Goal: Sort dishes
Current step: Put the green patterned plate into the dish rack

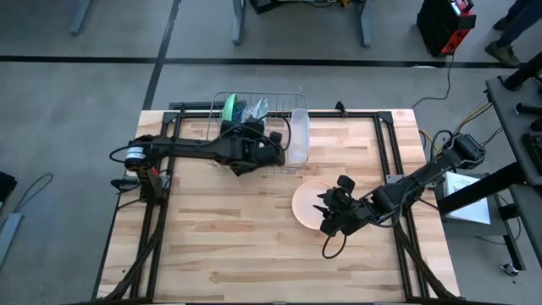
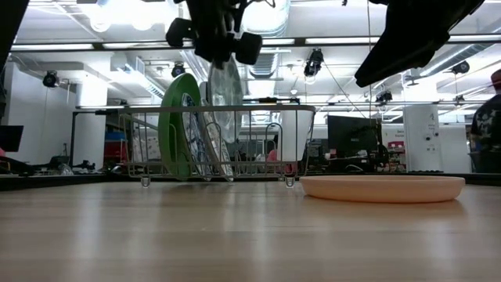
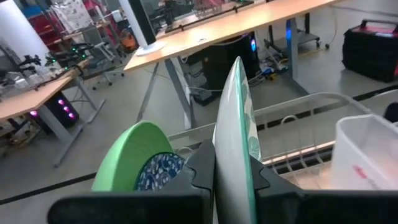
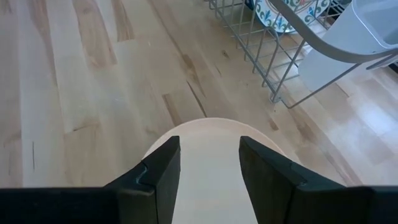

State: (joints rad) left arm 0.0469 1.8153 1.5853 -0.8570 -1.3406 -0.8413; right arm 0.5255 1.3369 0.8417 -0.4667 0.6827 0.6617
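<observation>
Fingers of the left gripper [image 3: 233, 177] clamp a dotted plate [image 3: 235, 124] upright above the rack [image 2: 227, 145]. Right gripper [image 4: 210, 165] hovers, fingers apart, over the pink bowl [image 1: 312, 203] on the worktop [image 1: 220, 237].

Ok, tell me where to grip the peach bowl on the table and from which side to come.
Grip the peach-pink bowl by its rim on the side nearest the right gripper, coming down from above with one finger inside and one outside. It lies flat and shallow on the wooden table, so only the thin raised edge offers a hold. The right gripper is open over that edge.
</observation>
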